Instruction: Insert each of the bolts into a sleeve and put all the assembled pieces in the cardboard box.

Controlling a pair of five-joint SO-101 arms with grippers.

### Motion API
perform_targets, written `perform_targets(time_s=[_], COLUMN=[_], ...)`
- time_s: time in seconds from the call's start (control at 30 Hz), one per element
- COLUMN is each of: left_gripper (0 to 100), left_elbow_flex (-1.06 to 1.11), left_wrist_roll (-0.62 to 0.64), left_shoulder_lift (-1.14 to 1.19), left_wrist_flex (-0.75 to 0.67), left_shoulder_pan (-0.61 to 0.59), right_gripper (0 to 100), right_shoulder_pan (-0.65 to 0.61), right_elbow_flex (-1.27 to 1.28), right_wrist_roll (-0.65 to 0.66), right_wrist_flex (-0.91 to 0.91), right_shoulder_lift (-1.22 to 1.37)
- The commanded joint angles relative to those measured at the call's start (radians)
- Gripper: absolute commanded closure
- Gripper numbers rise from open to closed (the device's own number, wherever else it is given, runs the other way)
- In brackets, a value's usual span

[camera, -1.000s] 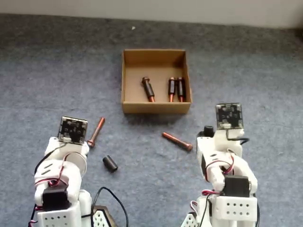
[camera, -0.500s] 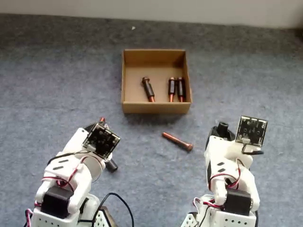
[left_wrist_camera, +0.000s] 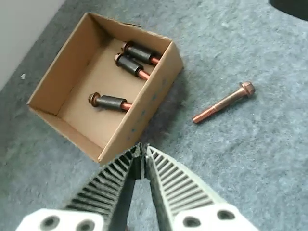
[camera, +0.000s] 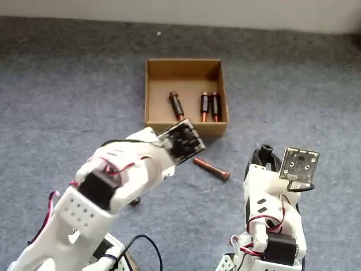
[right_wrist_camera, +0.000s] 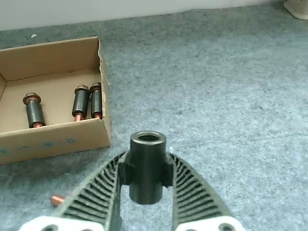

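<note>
High view: grey carpet [camera: 67, 84] runs to a pale wall [camera: 169, 8]. Left gripper [left_wrist_camera: 143, 148] pinched closed, seemingly empty; right gripper [right_wrist_camera: 146, 164] clamps an upright black sleeve [right_wrist_camera: 147, 149].

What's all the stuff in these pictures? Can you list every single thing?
cardboard box: one, brown, open, on the carpet ahead of both arms.
bolts with sleeves on: three, copper bolts in black sleeves, lying inside the box.
loose bolts: two, copper, one on the carpet just in front of the box, one further left under the left arm.
loose sleeves: two, black, one upright in the right pincer, one on the carpet by the left arm.
carpet: grey, under everything.
left pincer: one, dark ribbed fingers, shut and empty, above the carpet near the box.
right pincer: one, dark ribbed fingers, shut on the sleeve.
</note>
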Motion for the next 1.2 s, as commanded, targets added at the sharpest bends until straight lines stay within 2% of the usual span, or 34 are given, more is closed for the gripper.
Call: perform_targets(time_s=[0.0, 0.17, 0.53, 0.67, 0.8, 1.03, 1.17], left_gripper=[94, 94, 94, 85, 84, 84, 84], left_elbow_flex=[-0.147, -0.265, -0.63, -0.748, -0.814, -0.947, -0.96], left_wrist_roll=[-0.077, -0.149, -0.152, -0.15, -0.155, -0.173, -0.207], left_shoulder_lift=[0.213, 0.464, 0.986, 1.145, 1.253, 1.29, 1.299], left_wrist_flex=[-0.018, -0.018, -0.018, -0.011, 0.006, 0.221, 0.25], left_shoulder_pan=[0.067, 0.102, 0.116, 0.116, 0.133, 0.223, 0.246], right_gripper=[99.2, 99.2, 99.2, 99.2, 99.1, 99.1, 99.1], right_shoulder_pan=[0.01, 0.068, 0.249, 0.257, 0.252, 0.251, 0.251], right_elbow_flex=[-0.008, -0.013, -0.007, -0.007, -0.007, -0.007, -0.005], right_wrist_roll=[-0.011, -0.043, -0.109, -0.109, -0.107, -0.107, -0.107], right_wrist_flex=[-0.024, -0.027, -0.102, -0.102, -0.104, -0.114, -0.122], right_shoulder_lift=[-0.016, -0.016, -0.016, -0.016, -0.016, -0.016, -0.016])
